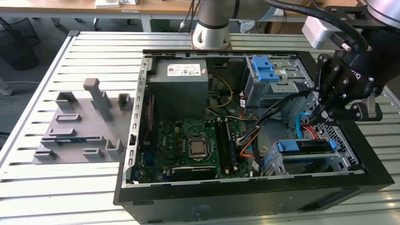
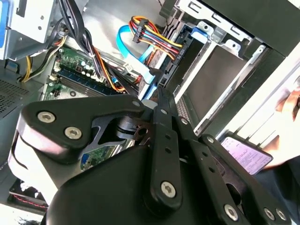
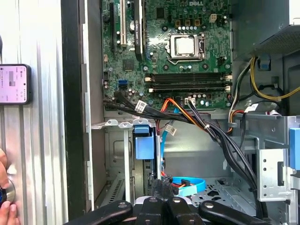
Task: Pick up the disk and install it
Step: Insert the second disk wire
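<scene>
— Where is the disk (image 1: pixel 306 146) now?

— It sits in the lower drive cage (image 1: pixel 312 161) of the open computer case (image 1: pixel 250 197), at the near corner on the exterior view's right. Its blue carrier frames it, and it stands on edge in the metal cage.

— And the hand (image 1: pixel 325 112)?

— It hangs above that cage, inside the case, close to the blue data cable (image 1: pixel 304 124). In the first wrist view the fingers (image 3: pixel 161 206) look pressed together, with nothing between them.

— What else is in the case?

— The green motherboard (image 1: pixel 194 145) lies on the case floor. The grey power supply (image 1: pixel 181 84) stands at the far side. Beside it, to the exterior view's right, is the upper drive bay (image 1: pixel 278 79) with a blue latch piece (image 1: pixel 265 70) on top.

— And on the desk (image 1: pixel 93 42)?

— A grey holder with slots (image 1: pixel 78 126) stands to the exterior view's left of the case.
</scene>
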Controlling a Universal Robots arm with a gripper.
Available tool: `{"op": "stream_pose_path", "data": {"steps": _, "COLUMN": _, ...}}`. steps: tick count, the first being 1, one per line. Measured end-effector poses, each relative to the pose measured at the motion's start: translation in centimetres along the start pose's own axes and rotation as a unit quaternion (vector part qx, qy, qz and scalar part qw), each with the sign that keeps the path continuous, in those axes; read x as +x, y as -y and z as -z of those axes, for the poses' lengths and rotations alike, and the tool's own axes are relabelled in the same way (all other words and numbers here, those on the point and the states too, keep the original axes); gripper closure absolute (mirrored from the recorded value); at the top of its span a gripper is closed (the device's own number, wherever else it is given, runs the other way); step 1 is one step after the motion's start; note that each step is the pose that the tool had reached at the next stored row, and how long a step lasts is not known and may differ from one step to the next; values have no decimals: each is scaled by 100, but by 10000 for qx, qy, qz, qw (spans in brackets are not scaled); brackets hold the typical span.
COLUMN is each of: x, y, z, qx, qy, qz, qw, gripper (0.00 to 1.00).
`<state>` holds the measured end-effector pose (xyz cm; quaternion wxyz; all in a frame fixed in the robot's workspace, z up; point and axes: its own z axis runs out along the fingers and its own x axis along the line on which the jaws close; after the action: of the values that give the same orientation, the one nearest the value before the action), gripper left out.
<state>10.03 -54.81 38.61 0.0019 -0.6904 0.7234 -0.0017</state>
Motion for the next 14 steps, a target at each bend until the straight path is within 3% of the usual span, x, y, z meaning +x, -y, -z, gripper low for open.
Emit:
{"op": "stream_pose_path", "data": {"steps": 3, "x": 0, "y": 0, "z": -9, "qx": -5, "qy": 112, "qz": -1, "qw": 9999, "gripper": 89}}
{"op": "stream_pose_path", "data": {"steps": 5, "x": -1, "y": 1, "z": -18, "qx": -7, "qy": 145, "qz": -1, "qw": 9999, "gripper": 89}}
{"op": "stream_pose_path", "data": {"steps": 14, "x": -5, "y": 13, "z": -63, "qx": -7, "qy": 146, "qz": -1, "qw": 9999, "gripper": 89}}
